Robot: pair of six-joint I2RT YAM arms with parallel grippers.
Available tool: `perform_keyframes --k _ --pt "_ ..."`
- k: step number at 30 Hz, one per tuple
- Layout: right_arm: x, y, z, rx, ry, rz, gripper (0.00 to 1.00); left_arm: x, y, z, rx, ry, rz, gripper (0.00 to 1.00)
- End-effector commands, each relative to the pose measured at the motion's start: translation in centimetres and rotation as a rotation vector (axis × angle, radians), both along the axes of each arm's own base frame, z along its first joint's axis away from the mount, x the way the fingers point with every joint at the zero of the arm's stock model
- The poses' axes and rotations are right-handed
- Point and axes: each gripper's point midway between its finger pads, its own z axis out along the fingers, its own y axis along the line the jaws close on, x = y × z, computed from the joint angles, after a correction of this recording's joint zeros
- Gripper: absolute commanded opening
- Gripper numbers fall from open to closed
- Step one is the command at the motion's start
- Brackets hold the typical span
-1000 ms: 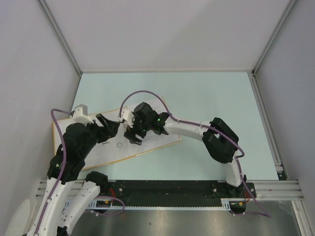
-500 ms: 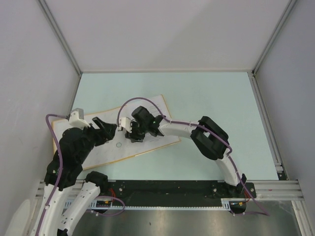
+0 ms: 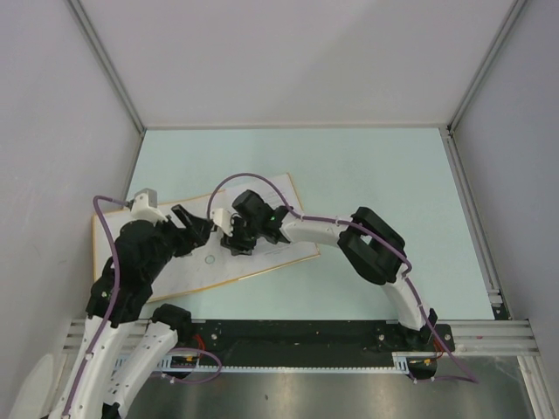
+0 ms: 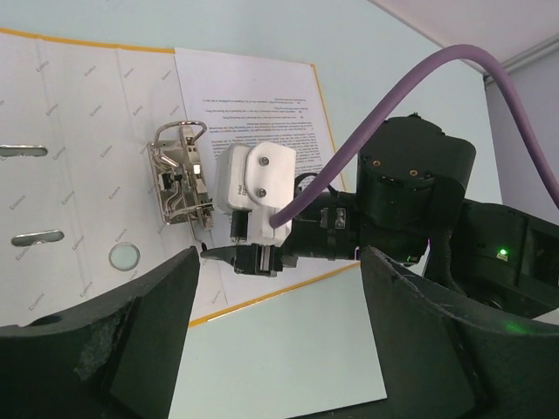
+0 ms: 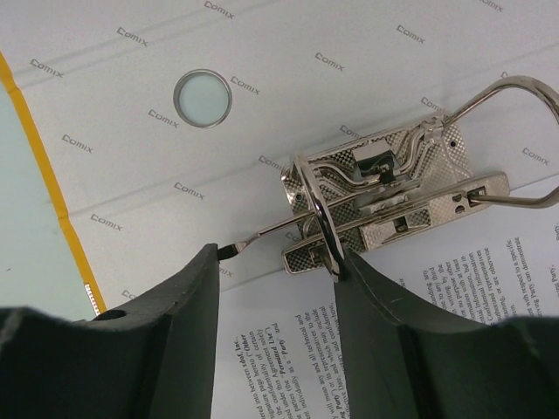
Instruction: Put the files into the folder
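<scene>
Lying open and flat toward 8 o'clock on the table [image 3: 376, 175] in the overhead view, the folder [image 3: 109, 237] is showing its pale cream inside, with orange trim running along its edges. The files [image 4: 253, 96] are resting on the cover half that is stretching toward 2 o'clock from the ring mechanism [image 5: 384, 192], and their printed text is reaching right up to the metal base; whether the rings are passing through the sheets cannot be told. The right gripper [image 5: 278, 262] is reaching in from 3 o'clock and bearing down on the mechanism's lever end, its jaws drawn partway in: one finger is touching the lever's black tip [image 5: 229, 250] while the other is pressing against the nearer ring. A round finger hole [image 5: 203, 98] is sitting at 11 o'clock of that grip in the right wrist view. The left gripper [image 4: 279, 288] is hovering just beside the right one, at its 9 o'clock from overhead, with its jaws spread wide and holding nothing.
</scene>
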Motion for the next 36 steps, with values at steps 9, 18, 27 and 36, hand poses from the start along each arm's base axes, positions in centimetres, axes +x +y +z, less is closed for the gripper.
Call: perform_keyframes --k 9,18,27,36 --pt "1.9 -1.9 7.7 0.207 0.047 -0.074 0.64 0.9 -1.0 1.0 -0.058 -0.040 -0.021 0.80" --pt "2.3 -2.8 9.7 0.264 0.176 -0.170 0.75 0.7 -0.7 1.2 -0.037 -0.043 -0.017 0.82" --pt "3.8 0.2 6.0 0.118 -0.004 -0.239 0.72 0.5 -0.3 1.6 -0.023 -0.034 -0.007 0.82" --pt "4.8 1.3 4.1 0.082 -0.001 -0.267 0.48 -0.1 0.0 1.9 -0.019 -0.043 0.000 0.82"
